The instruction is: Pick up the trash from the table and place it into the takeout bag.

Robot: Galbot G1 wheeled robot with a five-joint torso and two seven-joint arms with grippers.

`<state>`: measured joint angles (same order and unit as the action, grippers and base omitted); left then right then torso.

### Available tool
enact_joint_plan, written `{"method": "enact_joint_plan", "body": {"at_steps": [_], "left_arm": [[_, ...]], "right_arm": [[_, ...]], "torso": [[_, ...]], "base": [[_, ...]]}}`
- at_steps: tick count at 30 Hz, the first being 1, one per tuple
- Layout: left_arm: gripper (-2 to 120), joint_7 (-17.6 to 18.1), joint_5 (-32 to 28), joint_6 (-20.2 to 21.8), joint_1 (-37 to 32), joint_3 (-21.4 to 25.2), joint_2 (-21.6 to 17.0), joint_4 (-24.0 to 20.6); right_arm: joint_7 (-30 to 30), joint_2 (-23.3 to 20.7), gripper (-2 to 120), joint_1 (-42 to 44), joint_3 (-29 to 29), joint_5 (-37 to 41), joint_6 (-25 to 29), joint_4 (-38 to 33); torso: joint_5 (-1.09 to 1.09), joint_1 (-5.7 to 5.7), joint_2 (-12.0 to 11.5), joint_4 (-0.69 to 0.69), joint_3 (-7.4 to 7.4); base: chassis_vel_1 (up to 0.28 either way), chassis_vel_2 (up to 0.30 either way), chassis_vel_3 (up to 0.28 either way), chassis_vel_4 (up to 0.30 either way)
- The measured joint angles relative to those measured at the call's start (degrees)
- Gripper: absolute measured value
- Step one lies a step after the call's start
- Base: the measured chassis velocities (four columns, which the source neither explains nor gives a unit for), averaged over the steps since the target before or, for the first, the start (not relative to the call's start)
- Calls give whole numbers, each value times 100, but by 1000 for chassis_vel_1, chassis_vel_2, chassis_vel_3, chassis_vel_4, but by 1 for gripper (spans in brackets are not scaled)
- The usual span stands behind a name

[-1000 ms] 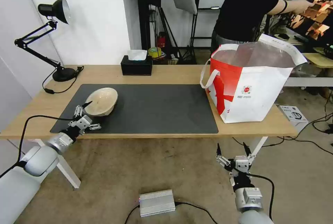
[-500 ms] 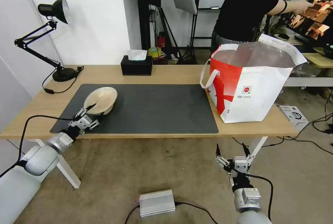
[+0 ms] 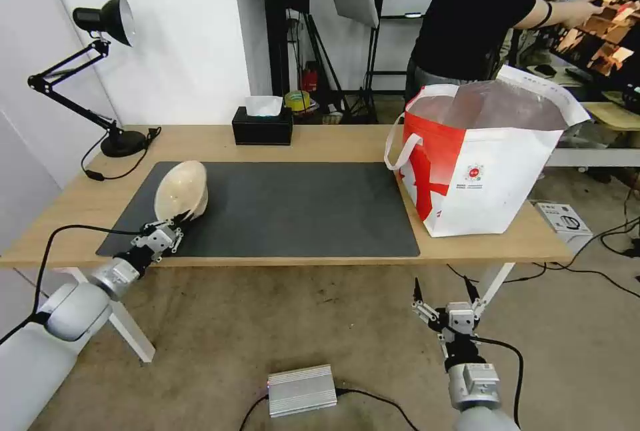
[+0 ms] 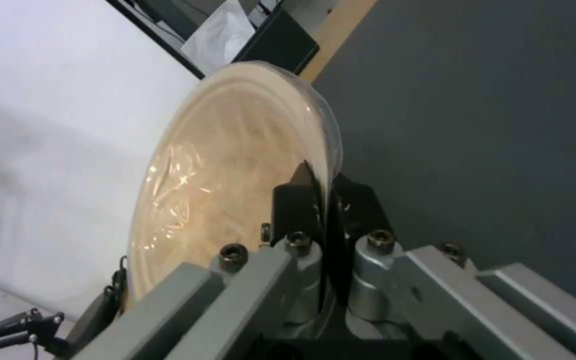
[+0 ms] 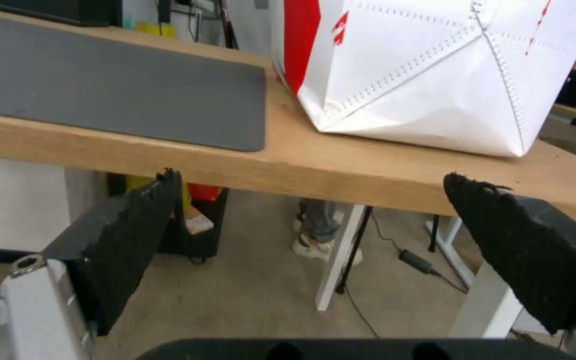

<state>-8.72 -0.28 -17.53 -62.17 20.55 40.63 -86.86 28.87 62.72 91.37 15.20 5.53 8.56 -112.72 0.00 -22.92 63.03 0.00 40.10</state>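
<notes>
A beige shallow bowl (image 3: 181, 190) stands tipped up on edge over the left end of the dark grey mat (image 3: 287, 207) on the table (image 3: 320, 141). My left gripper (image 3: 168, 223) is shut on the bowl's near rim; in the left wrist view the black fingers (image 4: 298, 197) pinch the rim of the bowl (image 4: 235, 180). The white and red takeout bag (image 3: 487, 164) stands open at the table's right end. My right gripper (image 3: 443, 293) hangs open below the table's front edge, facing the takeout bag (image 5: 435, 70), nothing between its fingers.
A black tissue box (image 3: 262, 125) sits at the table's back edge. A black desk lamp (image 3: 100, 71) stands at the back left with its cord on the wood. A silver box (image 3: 301, 389) and cables lie on the floor. A person stands behind the bag.
The left gripper has tilted the bowl up from lying flat on the mat to standing nearly on edge, and moved slightly down. The right arm has hardly moved.
</notes>
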Motion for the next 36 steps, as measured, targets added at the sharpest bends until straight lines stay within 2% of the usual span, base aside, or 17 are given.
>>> {"method": "enact_joint_plan", "body": {"at_steps": [13, 18, 22, 30, 33, 36], "left_arm": [[0, -171, 0, -106, 2, 71, 20, 0], [0, -269, 5, -257, -1, 241, -19, -169], [0, -332, 45, -390, 31, 376, -137, -460], [0, -339, 33, -393, 220, 420, -479, -873], [0, -339, -9, -388, 343, 353, -598, -957], [0, -339, -136, -376, 661, 80, -773, -1028]], "right_arm": [[6, 3, 100, -31, -2, -2, 14, 36], [9, 3, 100, -45, -3, -2, 14, 21], [10, 1, 100, -52, -1, -1, 13, -8], [11, 1, 100, -68, -4, -1, -2, -62], [12, 2, 100, -72, -4, 0, -5, -70], [12, 4, 100, -82, -6, 1, -10, -78]], "torso": [[0, -1, 0, 0, 0], [-1, -1, 0, 0, 0], [-1, -1, 0, 0, 0], [-1, -1, 0, 0, 0], [0, 0, 0, 0, 0], [-1, -1, 0, 0, 0]], "base": [[0, 0, 0, 0], [0, 0, 0, 0], [0, 0, 0, 0], [0, 0, 0, 0], [0, 0, 0, 0], [0, 0, 0, 0]]}}
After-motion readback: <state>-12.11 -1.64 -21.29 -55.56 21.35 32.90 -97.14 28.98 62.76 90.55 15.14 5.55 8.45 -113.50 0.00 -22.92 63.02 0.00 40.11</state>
